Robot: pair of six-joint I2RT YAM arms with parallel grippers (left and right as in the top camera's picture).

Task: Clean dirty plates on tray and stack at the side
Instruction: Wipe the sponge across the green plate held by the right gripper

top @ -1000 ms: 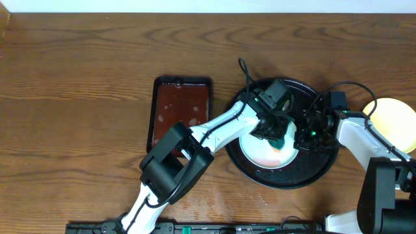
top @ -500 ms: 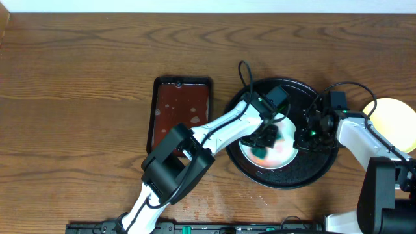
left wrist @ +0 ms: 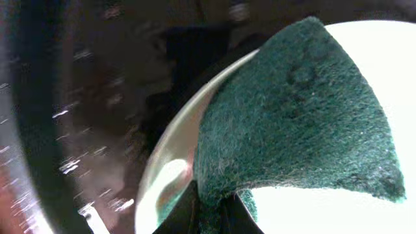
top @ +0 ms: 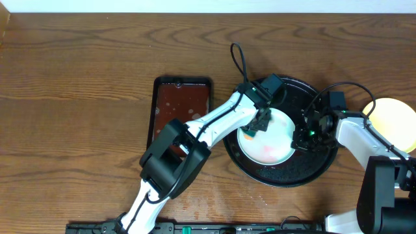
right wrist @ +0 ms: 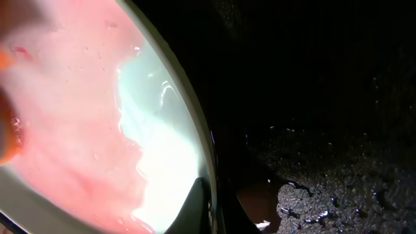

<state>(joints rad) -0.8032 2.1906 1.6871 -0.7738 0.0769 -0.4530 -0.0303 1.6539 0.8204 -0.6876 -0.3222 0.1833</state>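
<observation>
A brown wooden tabletop fills the overhead view, and the glossy black tray sits right of centre. One pale mint-white plate lies inside the tray, with a pink-red smear over its lower part. My left jaws are pinched on a dark green sponge, which rests on the plate's upper-left rim. My right jaws are clamped on the plate's right rim. A pale yellow plate sits at the right edge of the frame, outside the tray. A rectangular reddish-brown tray lies just left of the black one.
</observation>
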